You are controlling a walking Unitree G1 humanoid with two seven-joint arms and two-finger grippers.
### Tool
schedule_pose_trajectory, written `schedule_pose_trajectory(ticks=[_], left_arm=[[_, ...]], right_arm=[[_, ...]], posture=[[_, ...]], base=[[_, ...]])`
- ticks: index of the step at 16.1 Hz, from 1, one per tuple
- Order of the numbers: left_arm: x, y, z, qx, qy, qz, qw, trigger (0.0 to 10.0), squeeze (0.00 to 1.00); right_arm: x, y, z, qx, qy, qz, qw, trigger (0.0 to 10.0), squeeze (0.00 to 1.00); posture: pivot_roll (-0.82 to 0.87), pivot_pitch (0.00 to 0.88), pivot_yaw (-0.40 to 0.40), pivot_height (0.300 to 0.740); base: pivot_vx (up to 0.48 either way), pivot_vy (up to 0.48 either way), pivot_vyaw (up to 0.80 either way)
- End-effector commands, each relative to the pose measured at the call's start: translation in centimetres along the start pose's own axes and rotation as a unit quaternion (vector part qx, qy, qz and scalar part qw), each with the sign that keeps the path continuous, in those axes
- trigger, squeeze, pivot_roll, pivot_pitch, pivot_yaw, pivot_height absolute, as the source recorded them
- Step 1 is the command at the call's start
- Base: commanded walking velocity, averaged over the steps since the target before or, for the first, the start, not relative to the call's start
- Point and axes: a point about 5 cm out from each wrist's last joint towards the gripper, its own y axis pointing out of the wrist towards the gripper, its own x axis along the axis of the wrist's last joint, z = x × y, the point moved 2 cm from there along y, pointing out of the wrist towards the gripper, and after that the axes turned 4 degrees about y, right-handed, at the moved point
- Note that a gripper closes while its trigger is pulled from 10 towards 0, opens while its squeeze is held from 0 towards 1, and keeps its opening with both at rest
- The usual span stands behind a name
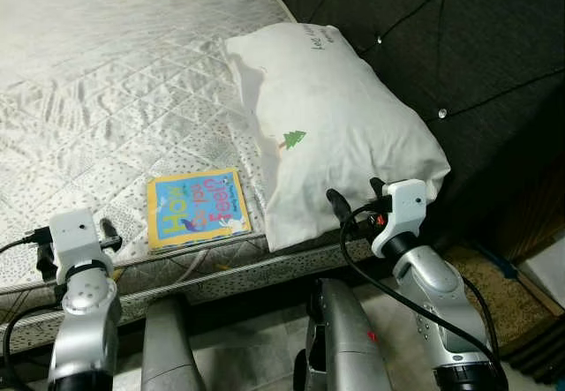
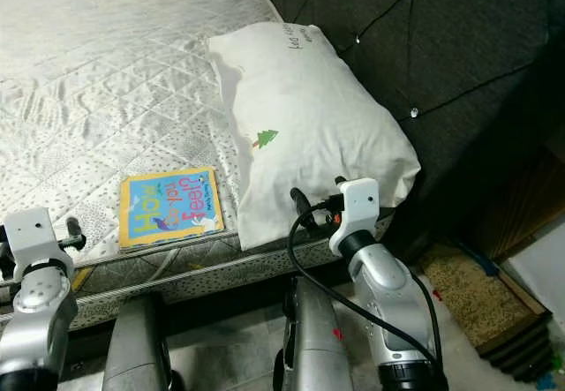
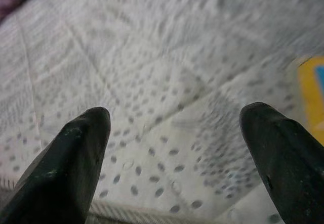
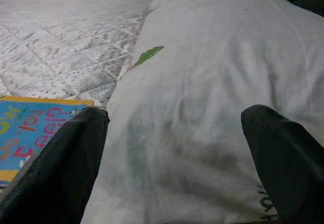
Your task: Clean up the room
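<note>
A white pillow [image 1: 331,122] with a small green tree print lies on the right side of the bare quilted mattress [image 1: 115,82], against the dark headboard. A colourful picture book [image 1: 197,206] with a yellow border lies flat near the mattress's front edge, just left of the pillow. My right gripper [image 4: 174,158] is open, pointing at the pillow's near end with the book [image 4: 30,130] off to its side. My left gripper [image 3: 177,153] is open over the dotted mattress near the front edge, with the book's yellow corner [image 3: 309,92] to one side.
A dark tufted headboard [image 1: 441,47] runs along the right. Beyond the bed's right corner sit a tan mat [image 1: 494,289] and a pale box [image 1: 547,272] on the floor. My own legs [image 1: 344,338] stand close to the bed frame below.
</note>
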Motion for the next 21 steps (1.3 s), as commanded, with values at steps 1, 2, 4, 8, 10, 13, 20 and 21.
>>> schedule_pose_trajectory(ticks=[1, 2, 4, 8, 10, 13, 20, 21], left_arm=[[0.8, -0.8, -0.3, -0.015, 0.006, -0.032, 0.999, 10.0, 0.0], [1.2, -1.6, -0.8, -0.039, 0.01, -0.057, 0.998, 10.0, 0.0], [1.8, -3.3, -1.6, -0.082, 0.026, -0.101, 0.991, 10.0, 0.0], [0.9, -4.9, -1.6, -0.09, 0.026, -0.098, 0.991, 10.0, 0.0], [0.8, -5.0, -1.8, -0.097, 0.028, -0.104, 0.989, 10.0, 0.0], [2.3, -4.8, -4.0, -0.152, 0.012, -0.125, 0.98, 10.0, 0.0], [4.3, -4.9, -7.2, -0.215, 0.002, -0.156, 0.964, 10.0, 0.0], [4.1, -4.9, -7.3, -0.219, 0.001, -0.151, 0.964, 10.0, 0.0]], right_arm=[[0.1, 0.3, -0.2, -0.012, -0.004, -0.002, 1.0, 10.0, 0.0], [-0.1, 0.5, -0.2, -0.018, -0.001, -0.002, 1.0, 10.0, 0.0], [0.1, 1.1, 0.2, -0.012, 0.005, -0.014, 1.0, 10.0, 0.0], [0.9, 2.0, 0.2, -0.021, 0.02, -0.042, 0.999, 10.0, 0.0], [0.9, 2.3, 0.1, -0.027, 0.024, -0.044, 0.998, 10.0, 0.0], [1.6, 3.0, 0.1, -0.029, 0.022, -0.06, 0.998, 10.0, 0.0], [2.5, 3.7, 0.0, -0.033, 0.021, -0.078, 0.996, 10.0, 0.0], [2.4, 3.6, -0.1, -0.036, 0.02, -0.077, 0.996, 10.0, 0.0]], posture=[[-0.04, 0.011, -0.065, 0.536], [-0.03, 0.0, -0.064, 0.536], [-0.01, 0.0, -0.058, 0.536], [0.01, 0.0, -0.043, 0.566], [0.01, 0.0, -0.039, 0.59], [0.0, 0.0, -0.031, 0.63], [0.0, 0.0, -0.025, 0.718], [-0.01, 0.0, -0.024, 0.733]], base=[[0.0, 0.0, 0.0], [0.0, 0.0, 0.0], [0.0, 0.0, 0.0], [0.0, 0.0, 0.0], [0.0, 0.0, 0.0], [0.0, 0.0, 0.0], [0.0, 0.0, 0.0], [0.0, 0.0, 0.0]])
